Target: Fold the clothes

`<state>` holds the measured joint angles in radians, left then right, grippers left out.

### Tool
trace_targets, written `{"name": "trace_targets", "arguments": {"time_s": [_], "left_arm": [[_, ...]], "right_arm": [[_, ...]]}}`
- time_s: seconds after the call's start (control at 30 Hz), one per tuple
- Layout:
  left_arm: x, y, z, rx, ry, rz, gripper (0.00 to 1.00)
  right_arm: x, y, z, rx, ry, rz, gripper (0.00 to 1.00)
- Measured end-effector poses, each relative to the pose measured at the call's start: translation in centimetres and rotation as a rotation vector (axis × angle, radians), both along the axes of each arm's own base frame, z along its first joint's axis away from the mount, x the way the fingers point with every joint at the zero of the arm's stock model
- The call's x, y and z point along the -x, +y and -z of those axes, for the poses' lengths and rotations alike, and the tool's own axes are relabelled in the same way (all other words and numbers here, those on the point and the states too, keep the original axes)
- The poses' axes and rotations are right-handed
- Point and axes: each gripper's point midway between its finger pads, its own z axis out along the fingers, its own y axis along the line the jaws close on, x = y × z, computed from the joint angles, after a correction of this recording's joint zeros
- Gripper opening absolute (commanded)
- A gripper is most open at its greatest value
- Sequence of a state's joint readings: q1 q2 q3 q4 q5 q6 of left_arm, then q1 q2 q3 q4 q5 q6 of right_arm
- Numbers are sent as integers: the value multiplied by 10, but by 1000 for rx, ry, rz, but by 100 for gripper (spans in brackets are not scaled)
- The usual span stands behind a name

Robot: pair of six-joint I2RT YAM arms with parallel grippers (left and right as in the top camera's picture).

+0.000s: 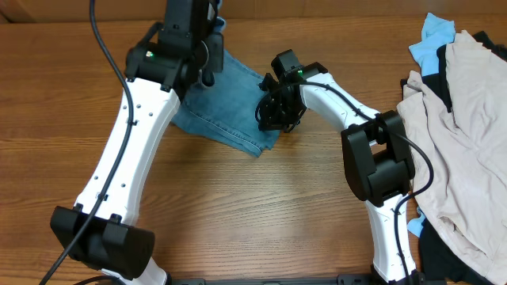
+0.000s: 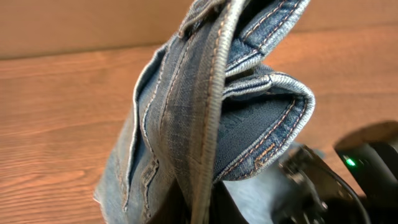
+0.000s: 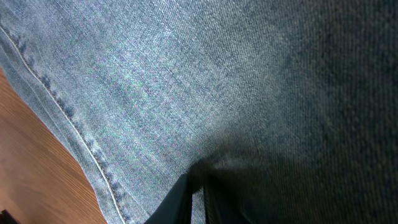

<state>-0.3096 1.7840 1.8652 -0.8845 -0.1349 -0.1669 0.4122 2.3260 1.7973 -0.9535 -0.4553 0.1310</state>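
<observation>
Jeans (image 1: pixel 226 104) lie folded on the far middle of the tabletop (image 1: pixel 261 206), between the two arms. Left jaws, at the far left edge of the denim, are clenched on a bunched fold of seams and hem, which rises in front of the wrist camera. Right jaws sit on the jeans' right edge and pinch the cloth, which puckers at their tips and fills that wrist view. Beige garments (image 1: pixel 467 134) are heaped well apart at the right.
</observation>
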Motion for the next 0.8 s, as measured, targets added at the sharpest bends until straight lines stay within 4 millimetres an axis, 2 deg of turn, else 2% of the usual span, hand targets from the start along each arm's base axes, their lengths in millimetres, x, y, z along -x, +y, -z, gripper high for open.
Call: {"name": "trace_targets", "arguments": {"time_s": [0.2,0.33,0.4,0.57,0.7,0.8], "left_arm": [[9,-18,6,37,38,41,4],[16,-37,19,54,87,70,4],[18,-52,34,69,126,89,4],[25,-96,87,88,258,138,4],[31,-109,110,74,312,152,4],[31,-111,118,70,330,147,4]], "right_arm": [[-1,-1,1,8,4,14,11],[0,-2,1,12,9,22,11],[0,-2,1,13,13,24,11],[2,-3,1,17,20,24,11],[5,-7,2,26,41,31,11],[5,-9,2,28,46,35,11]]}}
